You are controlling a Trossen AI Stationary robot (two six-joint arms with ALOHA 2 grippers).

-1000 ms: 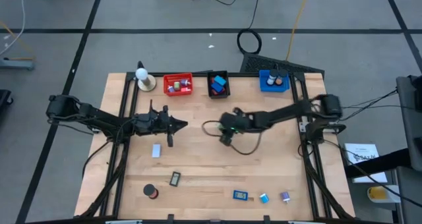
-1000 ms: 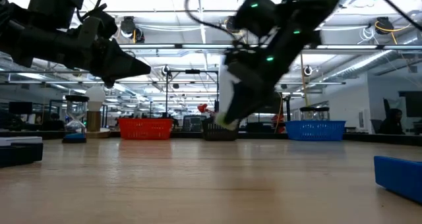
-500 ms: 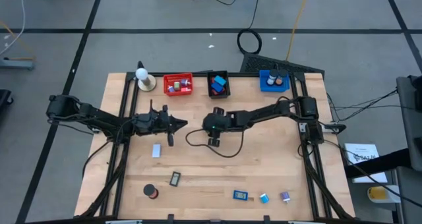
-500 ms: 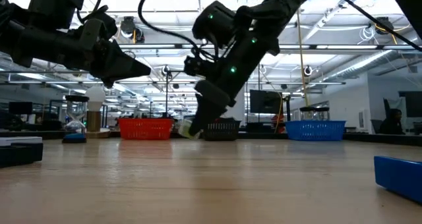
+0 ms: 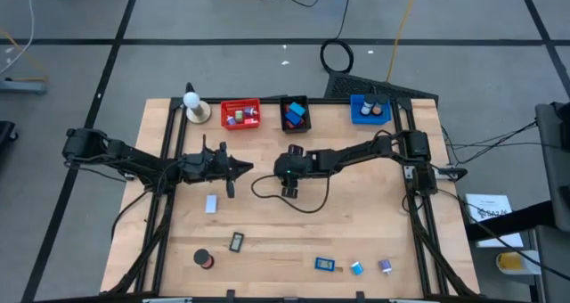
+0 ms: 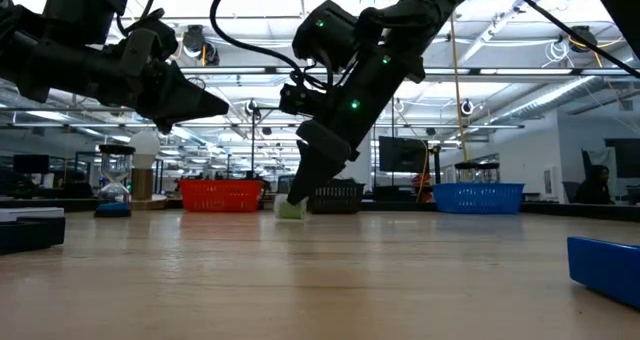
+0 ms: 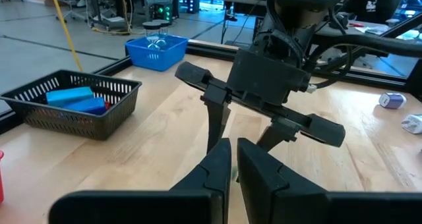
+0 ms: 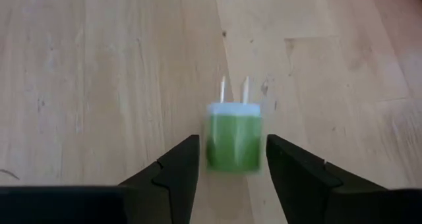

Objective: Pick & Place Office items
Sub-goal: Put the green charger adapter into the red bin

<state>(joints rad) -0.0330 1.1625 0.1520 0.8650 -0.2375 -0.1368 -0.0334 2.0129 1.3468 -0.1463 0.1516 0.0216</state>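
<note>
Green charger plug (image 8: pixel 234 141), white-capped with two metal prongs, lies on the wooden tabletop (image 5: pixel 356 223) near its middle, between the two dark fingers (image 8: pixel 173 168) of the right gripper (image 8: pixel 231 165). That gripper's jaws stand apart, with a gap visible on each side of the plug, so nothing is clamped. In the low view the same right gripper (image 6: pixel 300 195) points steeply down at the pale green piece (image 6: pixel 290 209) on the wood.

The left gripper (image 5: pixel 242 168) hovers just left of the tabletop's centre, its fingers (image 7: pixel 214 168) pressed together and holding nothing, aimed toward the right arm.

Along the far edge sit a red bin (image 5: pixel 240 114), a black bin (image 5: pixel 295 112) holding blue blocks (image 7: pixel 76 99), and a blue bin (image 5: pixel 370 109). A white ball on a tan base (image 5: pixel 193 106) stands left of the red bin.

Other office items lie scattered on the near half: a pale block (image 5: pixel 211 204) below the left gripper, a black-framed rectangle (image 5: pixel 236 241), a small black roll (image 5: pixel 205 259) at the near left, and, toward the near right, a blue piece (image 5: pixel 324 265), a light-blue block (image 5: pixel 357 268) and a purple charger plug in a row.
</note>
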